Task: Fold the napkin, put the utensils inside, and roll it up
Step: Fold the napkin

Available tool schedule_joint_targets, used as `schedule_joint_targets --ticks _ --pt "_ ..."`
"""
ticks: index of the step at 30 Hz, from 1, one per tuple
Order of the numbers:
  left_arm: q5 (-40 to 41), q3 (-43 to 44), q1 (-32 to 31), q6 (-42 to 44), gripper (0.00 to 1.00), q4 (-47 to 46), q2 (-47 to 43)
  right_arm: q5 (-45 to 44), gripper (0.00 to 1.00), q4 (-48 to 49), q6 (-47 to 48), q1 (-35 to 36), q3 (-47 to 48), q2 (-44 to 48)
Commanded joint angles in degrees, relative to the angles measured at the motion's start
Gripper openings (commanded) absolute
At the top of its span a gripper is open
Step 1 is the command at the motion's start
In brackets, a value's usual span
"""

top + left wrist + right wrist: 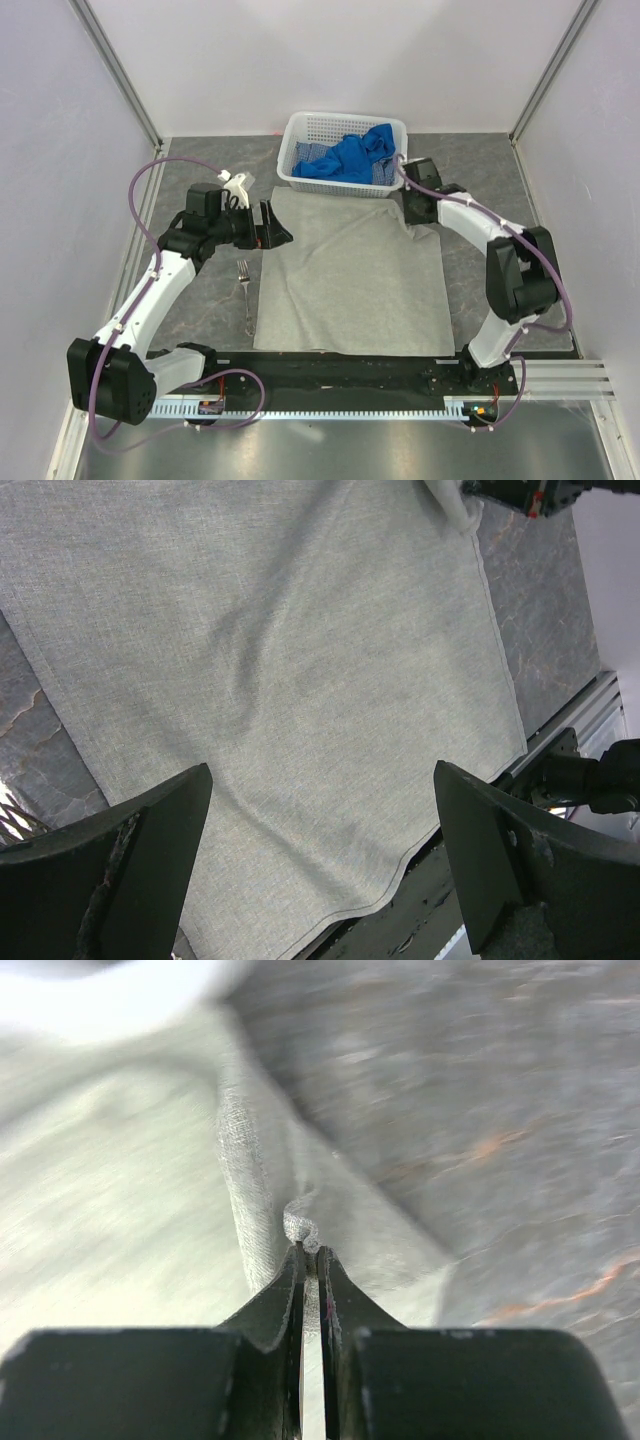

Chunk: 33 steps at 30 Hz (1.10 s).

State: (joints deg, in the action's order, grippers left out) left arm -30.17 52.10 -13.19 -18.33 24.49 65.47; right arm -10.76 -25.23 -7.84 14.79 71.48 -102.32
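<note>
The napkin (350, 270) is a grey-beige cloth spread flat across the middle of the table. My right gripper (410, 205) is shut on its far right corner, just in front of the basket. In the right wrist view a small bunch of the napkin (130, 1190) pokes out between the tips of that gripper (309, 1250). My left gripper (272, 226) hovers open over the napkin's far left corner. Its wide-apart fingers frame the napkin (280, 660), and nothing lies between the left gripper (322, 775) tips. A silver fork (246, 295) lies on the table just left of the napkin.
A white basket (300, 150) holding bright blue cloths (350, 155) stands at the back, touching the napkin's far edge. A black rail (350, 365) runs along the near edge between the arm bases. White walls enclose the grey stone-patterned table (480, 200).
</note>
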Motion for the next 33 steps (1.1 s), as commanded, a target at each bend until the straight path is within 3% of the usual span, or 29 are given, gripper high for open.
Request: schedule_joint_targets --ticks 1,7,17,25,33 --pt "-0.9 -0.3 0.4 2.2 1.00 0.1 -0.4 1.0 0.00 0.4 -4.1 6.9 -3.0 7.4" --pt "0.0 -0.6 0.4 2.2 1.00 0.2 -1.0 -2.8 0.00 2.1 -8.8 20.9 -5.0 10.1" --pt "4.9 -1.1 0.4 2.2 1.00 1.0 -3.6 -2.0 0.00 12.1 -18.6 45.2 -4.0 4.6" --pt "19.6 -1.7 2.3 2.2 1.00 5.4 -6.0 0.0 0.00 18.9 -22.5 54.5 -1.1 -0.5" --pt "13.0 -1.8 8.1 3.4 1.00 6.0 -5.2 1.6 0.00 18.9 -22.6 60.4 1.6 -4.1"
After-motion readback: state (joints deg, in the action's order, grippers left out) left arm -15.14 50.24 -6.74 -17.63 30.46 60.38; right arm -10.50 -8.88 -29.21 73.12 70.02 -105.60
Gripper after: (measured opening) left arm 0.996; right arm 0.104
